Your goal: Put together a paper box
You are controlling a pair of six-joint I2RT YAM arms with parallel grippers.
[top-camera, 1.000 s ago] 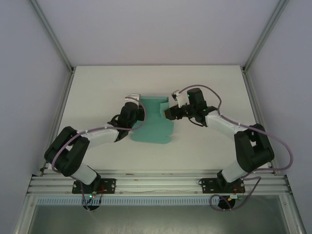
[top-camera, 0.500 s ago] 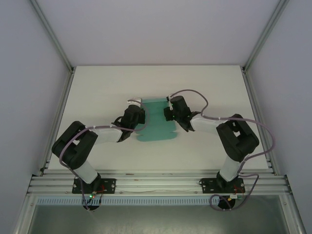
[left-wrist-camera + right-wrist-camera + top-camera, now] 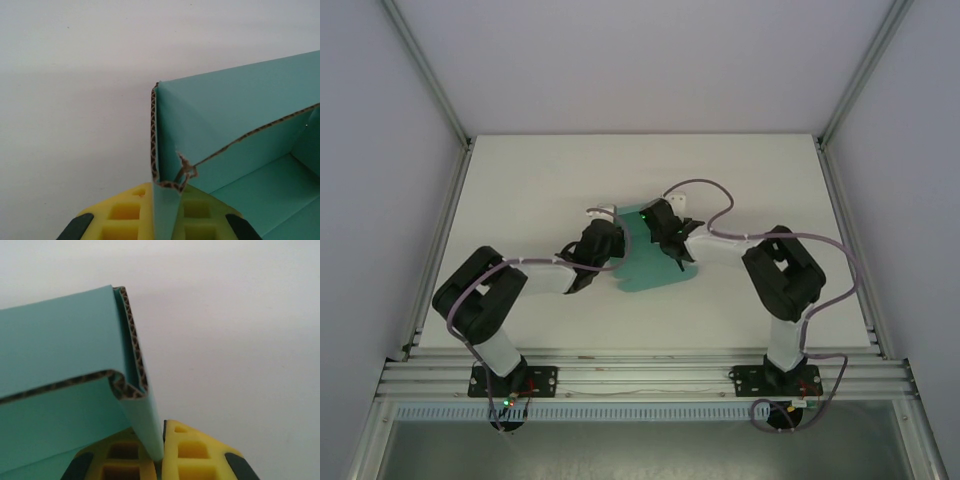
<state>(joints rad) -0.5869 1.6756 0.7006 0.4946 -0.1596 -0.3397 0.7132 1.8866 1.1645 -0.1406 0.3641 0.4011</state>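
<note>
The teal paper box [image 3: 655, 268] lies partly folded on the white table [image 3: 520, 180], between the two arms. My left gripper [image 3: 611, 238] holds its left side. In the left wrist view the yellow fingers [image 3: 125, 215] are shut on an upright card wall of the paper box [image 3: 235, 100], and the left gripper [image 3: 167, 195] pinches it at a torn corner. My right gripper [image 3: 656, 230] is at the box's upper right. In the right wrist view the right gripper [image 3: 160, 452] is shut on a doubled-over wall of the paper box [image 3: 55, 335].
An aluminium rail [image 3: 640, 365] runs along the near edge with both arm bases on it. Slanted frame posts [image 3: 440, 200] and plain walls border the table's sides. Bare white table stretches behind and to either side of the box.
The right arm swung left to the box and its gripper went from open to shut on the box's wall. The left gripper, still shut, moved down a little.
</note>
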